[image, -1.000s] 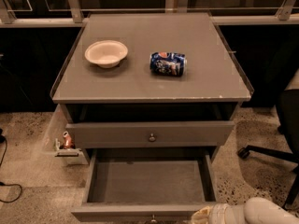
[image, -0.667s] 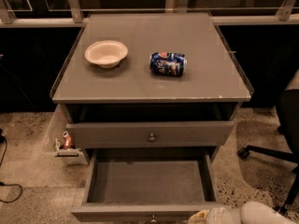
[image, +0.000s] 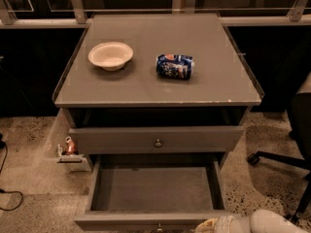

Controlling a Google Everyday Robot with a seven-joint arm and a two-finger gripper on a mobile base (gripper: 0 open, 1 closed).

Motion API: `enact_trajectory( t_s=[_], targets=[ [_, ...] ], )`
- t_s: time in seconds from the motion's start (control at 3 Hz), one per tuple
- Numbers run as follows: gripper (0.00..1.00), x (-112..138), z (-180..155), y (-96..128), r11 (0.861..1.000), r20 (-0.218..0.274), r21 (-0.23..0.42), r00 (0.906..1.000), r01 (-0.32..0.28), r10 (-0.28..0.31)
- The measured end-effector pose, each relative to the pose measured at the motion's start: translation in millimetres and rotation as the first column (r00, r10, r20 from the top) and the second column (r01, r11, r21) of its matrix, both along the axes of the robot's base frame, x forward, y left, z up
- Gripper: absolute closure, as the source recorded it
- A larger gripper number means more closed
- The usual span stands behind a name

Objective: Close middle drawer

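Note:
The middle drawer (image: 154, 188) is pulled far out from the grey cabinet and its grey inside is empty. Its flat front panel (image: 121, 221) runs along the bottom edge of the view, with the small round knob (image: 158, 227) half cut off. The upper drawer (image: 156, 140) above it, with the same kind of knob, stands out only a little. The lowest drawer is hidden under the open one. My gripper (image: 206, 224) sits at the bottom edge, against the right part of the middle drawer's front panel. The white arm (image: 265, 222) leads off to the right.
A white bowl (image: 111, 55) and a blue can (image: 175, 66) lie on the cabinet top (image: 214, 89). A small holder with an orange item (image: 70, 149) hangs at the cabinet's left side. An office chair base (image: 282, 161) stands on the speckled floor to the right.
The gripper and arm have sunk slightly toward the bottom edge of the view. The middle drawer stays pulled out about as far as before.

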State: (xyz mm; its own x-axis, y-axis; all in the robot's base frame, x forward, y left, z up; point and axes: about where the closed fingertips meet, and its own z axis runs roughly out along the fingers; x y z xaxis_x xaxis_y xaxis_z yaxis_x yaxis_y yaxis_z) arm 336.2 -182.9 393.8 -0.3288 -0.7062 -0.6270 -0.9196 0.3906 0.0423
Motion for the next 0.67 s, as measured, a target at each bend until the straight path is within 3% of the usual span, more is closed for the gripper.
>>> enact_trajectory(
  t_s=[0.67],
  targets=[
    [0.11, 7.3, 4.9, 2.4, 1.000, 0.018, 0.019, 0.9998, -0.010, 0.009]
  ],
)
